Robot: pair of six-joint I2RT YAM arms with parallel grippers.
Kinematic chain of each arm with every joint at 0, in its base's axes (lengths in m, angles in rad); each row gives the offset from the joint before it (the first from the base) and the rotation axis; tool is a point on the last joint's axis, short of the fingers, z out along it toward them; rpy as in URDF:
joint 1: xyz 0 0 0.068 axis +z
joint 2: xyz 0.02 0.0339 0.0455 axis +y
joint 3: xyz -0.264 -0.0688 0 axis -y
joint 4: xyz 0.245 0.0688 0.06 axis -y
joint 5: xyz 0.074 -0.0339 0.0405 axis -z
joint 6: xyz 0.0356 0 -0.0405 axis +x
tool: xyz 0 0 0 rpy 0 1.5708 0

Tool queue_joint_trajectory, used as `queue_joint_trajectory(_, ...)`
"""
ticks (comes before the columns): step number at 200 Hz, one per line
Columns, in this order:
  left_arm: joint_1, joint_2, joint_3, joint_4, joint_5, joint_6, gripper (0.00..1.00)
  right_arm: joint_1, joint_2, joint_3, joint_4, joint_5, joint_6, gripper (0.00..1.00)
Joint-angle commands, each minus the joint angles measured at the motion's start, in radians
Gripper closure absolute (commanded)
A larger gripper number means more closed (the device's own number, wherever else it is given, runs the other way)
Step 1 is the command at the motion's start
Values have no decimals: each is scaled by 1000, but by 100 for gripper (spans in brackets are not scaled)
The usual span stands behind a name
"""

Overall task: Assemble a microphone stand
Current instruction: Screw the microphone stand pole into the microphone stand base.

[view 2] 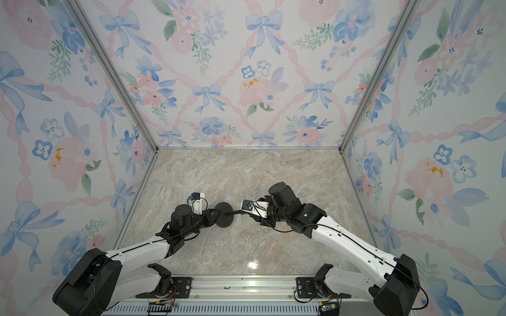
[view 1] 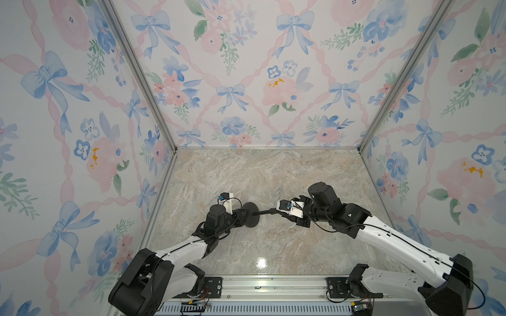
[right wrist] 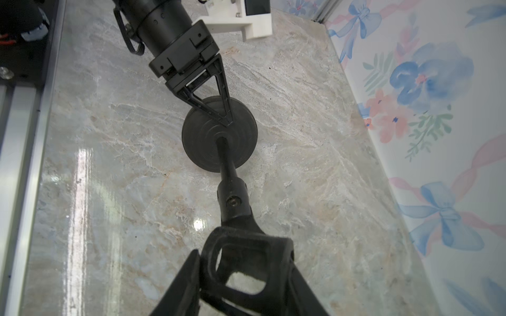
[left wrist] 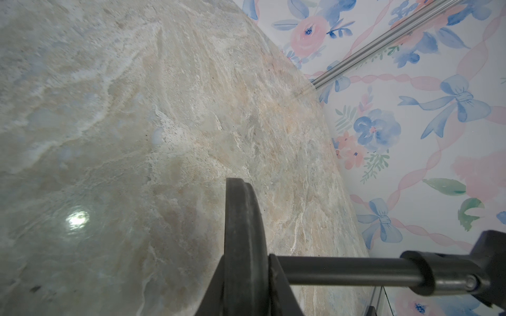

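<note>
Quick count.
- Robot arms: two, left arm (view 1: 189, 246) and right arm (view 1: 397, 240).
- Grippers: two, left gripper (right wrist: 215, 113) and right gripper (right wrist: 243, 260). Each has two fingers (right wrist: 224, 90), so four in all.
- Stand parts: one black disc base (view 1: 250, 221), and one black rod (view 1: 267, 212) with one clip (right wrist: 246, 236) at its end.
- White camera mounts: two, left mount (view 1: 228, 203) and right mount (view 1: 290, 208).
- Marble tabletop (view 1: 246, 177): one.
- Floral walls: three, back wall (view 1: 246, 68), left wall (view 1: 54, 136) and right wall (view 1: 451, 123).
- Metal rail (view 1: 273, 284) at the front: one.
</note>
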State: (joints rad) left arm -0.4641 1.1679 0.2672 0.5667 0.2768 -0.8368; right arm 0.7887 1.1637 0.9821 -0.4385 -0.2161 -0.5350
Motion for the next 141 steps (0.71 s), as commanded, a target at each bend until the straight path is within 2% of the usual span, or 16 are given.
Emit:
queue_joint_trajectory(1, -7, -29, 37, 153, 50, -10, 100, 13, 59, 80, -46, -167, 473, 59)
queue_joint_trajectory(26, -8, -30, 35, 153, 46, -7, 100, -32, 106, 167, -142, -261, 596, 53)
queue_joint_trajectory(40, -8, -32, 33, 153, 44, -5, 100, -54, 99, 189, -175, -258, 571, 49)
queue_joint_trajectory(47, -8, -31, 32, 153, 44, -5, 100, -63, 85, 198, -194, -247, 520, 43)
queue_joint_trajectory(62, -7, -30, 32, 153, 44, -5, 100, -66, 26, 189, -217, -210, 316, 39)
queue_joint_trajectory(73, -8, -31, 32, 153, 45, -4, 100, -60, -41, 152, -206, -201, 132, 27)
queue_joint_trajectory(92, -8, -28, 32, 153, 48, -4, 100, -53, -198, 28, -118, -160, -223, 13)
queue_joint_trajectory(100, -9, -25, 32, 153, 48, -3, 100, -48, -251, -23, -56, -138, -328, 8)
queue_joint_trajectory(117, -10, -19, 33, 153, 53, -3, 100, -45, -283, -65, 6, -111, -494, 7)
queue_joint_trajectory(141, -15, -14, 38, 153, 61, 1, 100, -21, -190, 10, -124, -81, -653, 11)
